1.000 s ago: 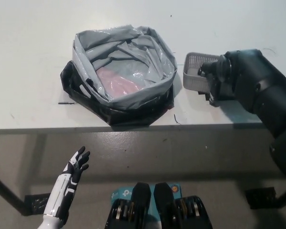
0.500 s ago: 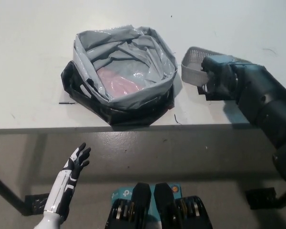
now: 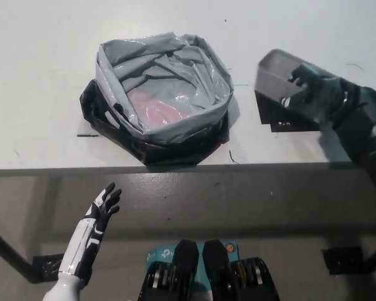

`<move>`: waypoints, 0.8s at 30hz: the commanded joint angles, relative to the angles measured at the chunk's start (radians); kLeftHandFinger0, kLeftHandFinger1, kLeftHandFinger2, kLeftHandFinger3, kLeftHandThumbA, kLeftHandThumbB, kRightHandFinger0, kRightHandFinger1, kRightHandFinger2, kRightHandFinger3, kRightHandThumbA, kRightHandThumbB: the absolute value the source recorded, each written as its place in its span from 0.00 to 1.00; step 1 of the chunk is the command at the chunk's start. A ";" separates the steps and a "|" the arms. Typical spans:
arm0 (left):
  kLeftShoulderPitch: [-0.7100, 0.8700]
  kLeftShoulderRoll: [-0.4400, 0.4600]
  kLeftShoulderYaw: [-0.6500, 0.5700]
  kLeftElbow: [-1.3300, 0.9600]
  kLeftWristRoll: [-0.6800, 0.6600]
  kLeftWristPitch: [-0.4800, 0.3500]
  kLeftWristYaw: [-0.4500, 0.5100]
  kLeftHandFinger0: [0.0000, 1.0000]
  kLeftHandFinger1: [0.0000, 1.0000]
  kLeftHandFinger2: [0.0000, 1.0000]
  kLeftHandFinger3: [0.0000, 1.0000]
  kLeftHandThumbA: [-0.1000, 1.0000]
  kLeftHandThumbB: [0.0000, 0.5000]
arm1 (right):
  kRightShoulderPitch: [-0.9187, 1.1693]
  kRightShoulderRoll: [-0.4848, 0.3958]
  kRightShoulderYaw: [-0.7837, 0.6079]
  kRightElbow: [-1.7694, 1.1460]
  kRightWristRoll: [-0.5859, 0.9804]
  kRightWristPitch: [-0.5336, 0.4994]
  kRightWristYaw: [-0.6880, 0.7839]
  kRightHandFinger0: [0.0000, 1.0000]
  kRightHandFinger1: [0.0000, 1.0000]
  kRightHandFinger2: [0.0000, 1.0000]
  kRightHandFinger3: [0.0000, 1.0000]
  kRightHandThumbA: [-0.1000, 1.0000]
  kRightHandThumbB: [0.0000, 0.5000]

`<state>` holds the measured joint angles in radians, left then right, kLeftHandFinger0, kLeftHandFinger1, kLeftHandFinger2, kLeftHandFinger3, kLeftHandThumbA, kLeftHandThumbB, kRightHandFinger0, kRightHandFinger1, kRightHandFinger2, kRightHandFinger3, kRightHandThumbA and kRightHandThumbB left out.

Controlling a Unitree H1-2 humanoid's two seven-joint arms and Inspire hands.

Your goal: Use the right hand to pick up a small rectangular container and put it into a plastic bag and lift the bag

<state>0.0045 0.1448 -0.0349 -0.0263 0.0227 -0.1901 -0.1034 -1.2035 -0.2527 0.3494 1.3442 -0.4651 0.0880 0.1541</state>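
Observation:
A small grey mesh container [image 3: 277, 74] is lifted off the white table [image 3: 37, 75] at the right, tilted, with my black right hand [image 3: 316, 93] shut on its right side. A black patch lies on the table below it. To its left sits the grey plastic bag [image 3: 163, 88], mouth rolled wide open, over a black base, with something pink inside. My white left hand [image 3: 100, 216] rests open below the table's front edge at lower left.
The table's front edge runs across the middle of the view, with grey floor beneath. A small dark mark [image 3: 86, 135] lies on the table left of the bag.
My right hand has closed on the container and raised it off the table, tipping it and shifting it slightly right. The left hand barely moved.

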 commanded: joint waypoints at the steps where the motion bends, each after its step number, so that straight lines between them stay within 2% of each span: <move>1: -0.021 0.019 0.002 -0.024 -0.003 -0.019 -0.014 1.00 1.00 1.00 1.00 0.98 0.17 | -0.098 -0.043 -0.148 0.010 0.162 0.145 0.069 0.00 0.25 0.59 0.74 0.02 0.36; 3: -0.021 0.019 0.002 -0.023 -0.001 -0.021 -0.013 0.97 1.00 1.00 1.00 0.98 0.17 | -0.108 -0.047 -0.207 0.016 0.204 0.185 0.087 0.00 0.22 0.62 0.82 0.02 0.34; 4: -0.022 0.020 0.002 -0.022 0.000 -0.023 -0.012 0.96 1.00 1.00 1.00 0.98 0.17 | -0.114 -0.051 -0.255 0.022 0.239 0.210 0.099 0.00 0.21 0.61 0.89 0.00 0.33; 5: -0.022 0.021 0.002 -0.020 0.003 -0.024 -0.011 0.94 1.00 1.00 1.00 0.98 0.19 | -0.118 -0.058 -0.313 0.027 0.285 0.232 0.115 0.00 0.15 0.57 0.84 0.00 0.34; 6: -0.022 0.021 0.002 -0.020 0.004 -0.024 -0.011 0.94 1.00 1.00 1.00 0.98 0.19 | -0.119 -0.061 -0.332 0.028 0.296 0.238 0.118 0.00 0.15 0.58 0.80 0.00 0.34; 8: -0.023 0.022 0.002 -0.017 0.005 -0.026 -0.011 0.92 1.00 1.00 1.00 0.99 0.21 | -0.122 -0.065 -0.364 0.025 0.309 0.250 0.129 0.00 0.14 0.60 0.63 0.00 0.33; 9: -0.023 0.022 0.002 -0.016 0.005 -0.027 -0.011 0.92 1.00 1.00 1.00 0.99 0.21 | -0.123 -0.067 -0.381 0.023 0.315 0.256 0.137 0.00 0.13 0.62 0.63 0.00 0.33; 12: -0.023 0.022 0.002 -0.016 0.003 -0.025 -0.012 0.92 1.00 1.00 1.00 0.99 0.21 | -0.125 -0.067 -0.405 0.017 0.318 0.276 0.138 0.00 0.13 0.62 0.66 0.00 0.32; 14: -0.024 0.022 0.001 -0.017 0.004 -0.022 -0.011 0.89 1.00 1.00 1.00 0.99 0.21 | -0.136 -0.080 -0.459 0.014 0.368 0.304 0.157 0.00 0.15 0.67 0.76 0.00 0.27; 18: -0.025 0.026 0.002 -0.021 -0.003 -0.013 -0.015 0.89 1.00 1.00 1.00 0.98 0.22 | -0.146 -0.089 -0.545 0.016 0.430 0.336 0.143 0.00 0.16 0.69 0.75 0.00 0.31; 19: -0.025 0.027 0.002 -0.021 -0.007 -0.012 -0.018 0.89 1.00 1.00 1.00 0.98 0.23 | -0.145 -0.092 -0.580 0.004 0.460 0.339 0.142 0.00 0.15 0.68 0.74 0.00 0.26; 22: -0.024 0.026 0.000 -0.020 -0.007 -0.012 -0.019 0.89 1.00 1.00 1.00 0.98 0.23 | -0.150 -0.100 -0.685 0.002 0.548 0.379 0.117 0.00 0.14 0.67 0.79 0.00 0.26; 24: -0.023 0.026 0.001 -0.020 -0.010 -0.013 -0.018 0.88 1.00 1.00 1.00 0.99 0.23 | -0.154 -0.104 -0.757 0.009 0.603 0.382 0.111 0.00 0.13 0.64 0.54 0.00 0.26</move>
<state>-0.0043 0.1542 -0.0355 -0.0260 0.0240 -0.1882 -0.1037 -1.2634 -0.3137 -0.2761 1.3673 -0.0569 0.4045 0.2754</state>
